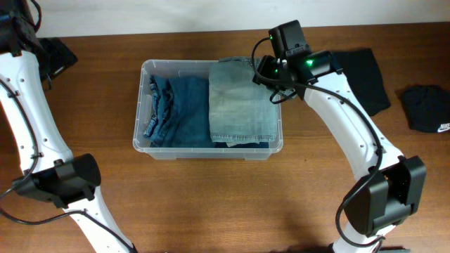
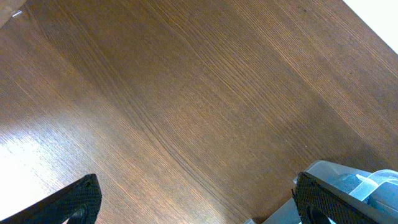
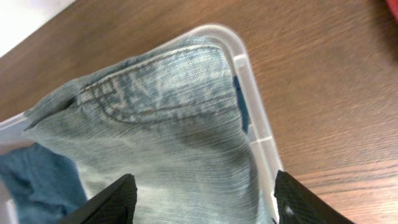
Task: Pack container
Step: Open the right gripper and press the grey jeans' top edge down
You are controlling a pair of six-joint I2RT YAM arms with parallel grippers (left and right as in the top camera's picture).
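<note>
The clear plastic container (image 1: 138, 133) sits mid-table. It holds dark blue jeans (image 1: 176, 112) on the left and folded light blue jeans (image 1: 239, 102) on the right. My right gripper (image 1: 271, 79) is open just above the light jeans at the container's back right corner. In the right wrist view the light jeans (image 3: 161, 130) lie between the spread fingers (image 3: 202, 202), next to the container rim (image 3: 252, 99). My left gripper (image 2: 196, 202) is open and empty over bare table, with a container corner (image 2: 339, 171) at its right finger. The left gripper is at the back left of the overhead view.
A black garment (image 1: 365, 77) lies right of the container and a black cap (image 1: 427, 107) lies at the far right. My left gripper is at the back left. The left arm (image 1: 35, 119) runs along the table's left side.
</note>
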